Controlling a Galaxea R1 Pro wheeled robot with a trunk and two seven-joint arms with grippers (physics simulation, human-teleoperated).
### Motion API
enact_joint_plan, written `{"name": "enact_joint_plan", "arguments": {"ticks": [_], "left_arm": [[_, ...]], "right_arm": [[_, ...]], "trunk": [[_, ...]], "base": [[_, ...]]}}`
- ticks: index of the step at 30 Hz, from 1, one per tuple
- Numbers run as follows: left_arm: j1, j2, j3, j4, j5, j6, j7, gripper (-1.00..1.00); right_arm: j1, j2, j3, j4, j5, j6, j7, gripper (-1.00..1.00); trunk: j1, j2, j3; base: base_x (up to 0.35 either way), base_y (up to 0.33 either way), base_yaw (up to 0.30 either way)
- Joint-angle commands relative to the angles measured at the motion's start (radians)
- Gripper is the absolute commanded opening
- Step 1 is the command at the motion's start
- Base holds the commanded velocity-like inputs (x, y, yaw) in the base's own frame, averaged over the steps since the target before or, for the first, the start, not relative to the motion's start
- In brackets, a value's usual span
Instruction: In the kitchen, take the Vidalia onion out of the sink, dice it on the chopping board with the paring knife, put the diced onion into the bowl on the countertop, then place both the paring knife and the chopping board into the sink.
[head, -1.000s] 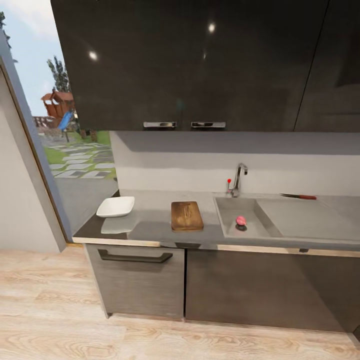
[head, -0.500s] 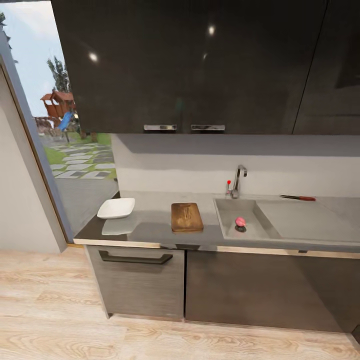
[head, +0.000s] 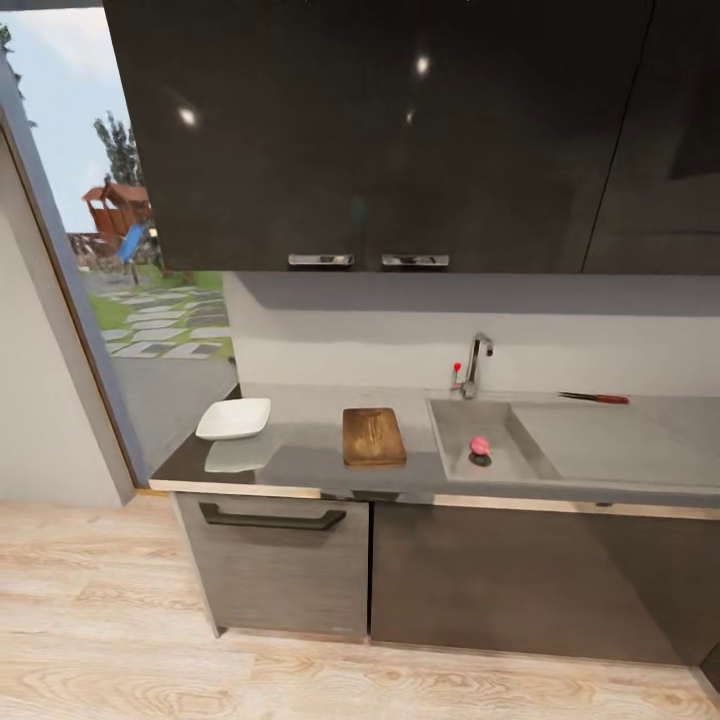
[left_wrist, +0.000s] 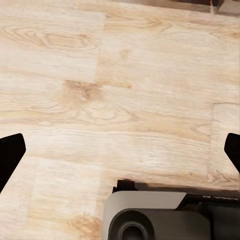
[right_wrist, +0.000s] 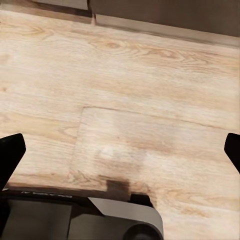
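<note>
While both hands hang spread wide over the wooden floor, the kitchen table stands ahead with everything on it untouched.

Left hand (left_wrist: 120, 150) and right hand (right_wrist: 120, 150) each show only dark fingertips (left_wrist: 11, 150) at the far sides of their wrist views, gaping wide with nothing between them but pale floor planks (right_wrist: 130, 100). Out on the grey table (head: 300, 455), the white bowl (head: 233, 419) sits near the left end, well apart from the chopping board (head: 373, 436), which lies just left of the sink (head: 455, 455). In the basin, near the drain, rests the Vidalia onion (head: 480, 445). Beyond the drainboard, by the back wall, lies the paring knife (head: 596, 398), its red handle pointing right. Behind the basin rises the chrome tap (head: 476, 362).
</note>
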Motion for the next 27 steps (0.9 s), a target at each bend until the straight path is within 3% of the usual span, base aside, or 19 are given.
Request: {"name": "enact_joint_plan", "arguments": {"ticks": [1,27], "left_arm": [[0.000,0.000,-0.001,-0.001,0.007,-0.001,0.000,1.00],[0.000,-0.001,-0.001,-0.001,0.007,0.000,0.000,1.00]], "right_arm": [[0.000,0.000,0.003,-0.001,0.004,0.000,-0.007,1.00],[0.000,0.000,0.003,0.007,0.004,0.000,-0.007,1.00]], "trunk": [[-0.004,0.006,0.002],[-0.103,0.188,0.083]], "base": [[0.000,0.000,0.000],[0.000,0.000,0.000]]}}
